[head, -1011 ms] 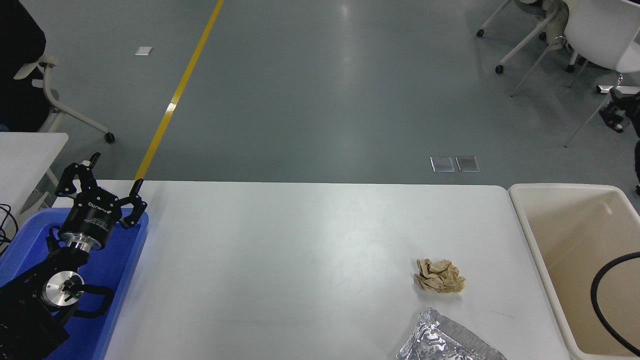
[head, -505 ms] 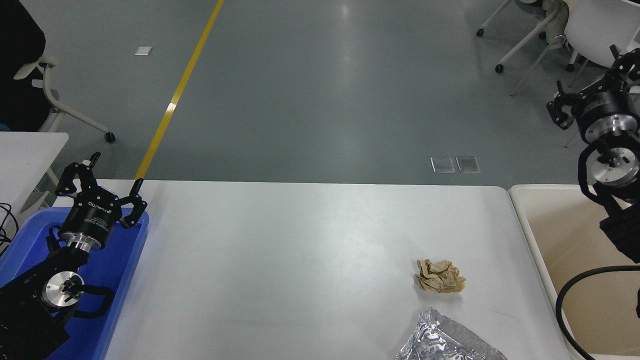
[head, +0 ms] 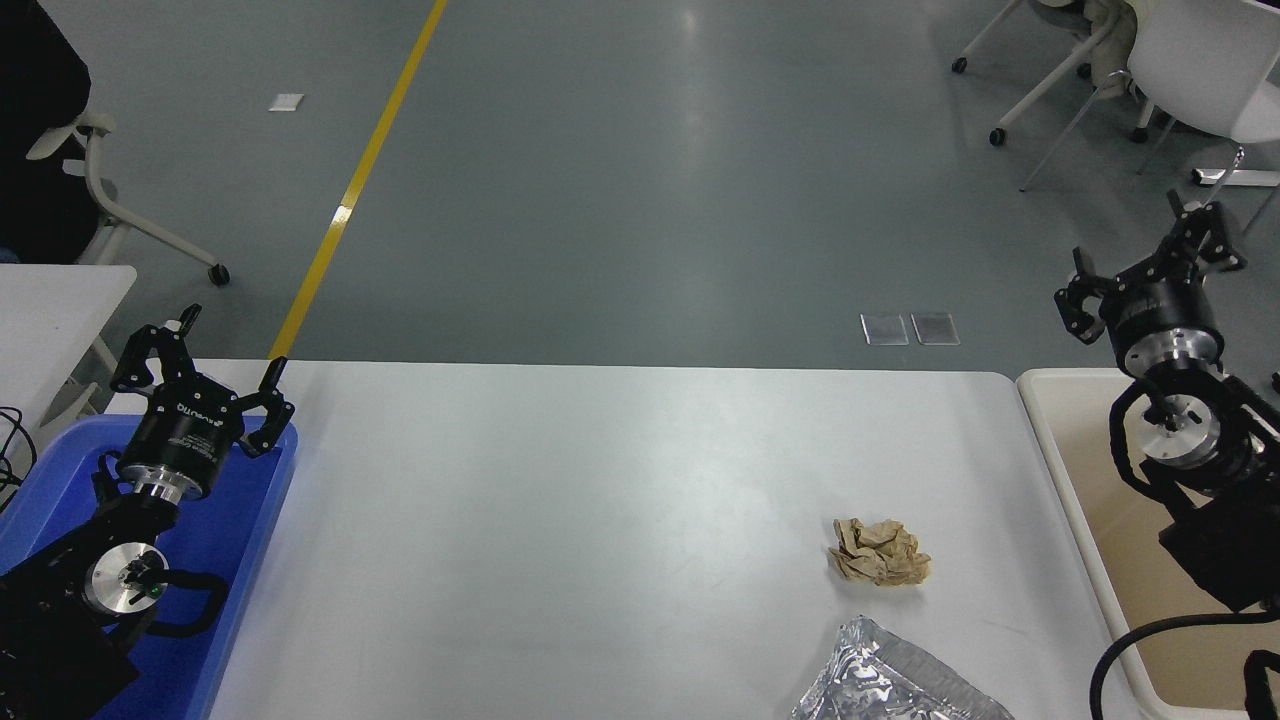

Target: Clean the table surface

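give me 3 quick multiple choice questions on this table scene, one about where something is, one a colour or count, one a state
1. Where is the crumpled paper?
A. in the bin
B. on the table, just behind the foil bag
C. in the tray

2. What colour is the tray under the left gripper?
A. blue
B. red
C. green

3. How is the right gripper?
A. shut on the paper
B. shut on the foil bag
C. open and empty

Answers:
1. B, the paper lies on the white table just beyond the foil bag, apart from the beige bin.
2. A, its rim is bright blue.
3. C, its fingers are spread above the bin's far corner, with nothing between them.
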`<move>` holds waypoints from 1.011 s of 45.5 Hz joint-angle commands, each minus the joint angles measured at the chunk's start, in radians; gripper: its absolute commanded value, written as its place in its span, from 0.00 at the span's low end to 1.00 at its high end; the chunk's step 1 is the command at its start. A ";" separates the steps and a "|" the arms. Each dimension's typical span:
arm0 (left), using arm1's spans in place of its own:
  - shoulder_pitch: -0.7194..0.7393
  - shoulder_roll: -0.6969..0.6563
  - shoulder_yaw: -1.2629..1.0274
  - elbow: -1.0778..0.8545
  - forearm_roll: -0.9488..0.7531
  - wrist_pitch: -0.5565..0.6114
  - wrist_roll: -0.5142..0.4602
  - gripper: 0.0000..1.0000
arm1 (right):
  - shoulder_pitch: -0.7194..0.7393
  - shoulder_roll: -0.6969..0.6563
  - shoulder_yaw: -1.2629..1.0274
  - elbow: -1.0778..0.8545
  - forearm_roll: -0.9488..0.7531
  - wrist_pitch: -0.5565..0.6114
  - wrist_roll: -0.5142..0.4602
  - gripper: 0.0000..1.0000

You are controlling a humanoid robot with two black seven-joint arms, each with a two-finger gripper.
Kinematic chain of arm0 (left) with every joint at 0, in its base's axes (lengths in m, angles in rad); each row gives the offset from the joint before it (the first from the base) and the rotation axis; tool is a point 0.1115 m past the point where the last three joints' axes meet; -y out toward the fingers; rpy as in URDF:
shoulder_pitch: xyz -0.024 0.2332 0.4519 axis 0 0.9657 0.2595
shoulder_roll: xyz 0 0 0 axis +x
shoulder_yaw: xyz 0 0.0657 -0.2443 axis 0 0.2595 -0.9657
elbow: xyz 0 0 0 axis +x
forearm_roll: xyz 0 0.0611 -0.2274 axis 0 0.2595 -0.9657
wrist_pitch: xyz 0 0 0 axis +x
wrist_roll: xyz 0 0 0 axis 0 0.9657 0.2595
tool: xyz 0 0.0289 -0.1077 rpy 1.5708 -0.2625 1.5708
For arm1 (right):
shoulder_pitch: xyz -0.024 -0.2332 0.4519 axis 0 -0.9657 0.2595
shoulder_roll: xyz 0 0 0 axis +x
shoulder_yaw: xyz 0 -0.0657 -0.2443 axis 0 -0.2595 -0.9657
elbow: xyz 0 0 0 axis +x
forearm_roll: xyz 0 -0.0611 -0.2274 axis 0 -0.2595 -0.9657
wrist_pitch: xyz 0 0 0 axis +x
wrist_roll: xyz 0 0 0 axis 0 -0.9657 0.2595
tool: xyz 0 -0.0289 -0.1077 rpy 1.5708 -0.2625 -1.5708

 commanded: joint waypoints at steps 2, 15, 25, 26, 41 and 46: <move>0.000 0.000 0.000 0.000 0.000 0.000 0.000 1.00 | -0.030 0.022 0.000 0.003 -0.002 0.004 0.024 0.99; 0.000 0.000 0.000 0.001 0.000 0.000 0.000 1.00 | -0.020 0.009 -0.001 0.000 -0.002 0.003 0.024 0.99; 0.000 0.000 0.000 0.000 0.000 0.000 0.000 1.00 | 0.036 -0.111 -0.031 -0.011 0.017 0.003 0.018 0.99; 0.000 0.000 0.000 0.001 0.000 0.000 0.000 1.00 | 0.039 -0.129 -0.046 -0.011 0.017 0.003 0.018 0.99; 0.000 0.000 0.000 0.000 0.000 0.000 0.000 1.00 | 0.096 -0.306 -0.345 -0.005 0.017 0.047 0.016 0.99; 0.000 0.000 0.000 0.000 0.000 0.000 0.000 1.00 | 0.135 -0.335 -0.350 -0.005 0.015 0.133 0.016 0.99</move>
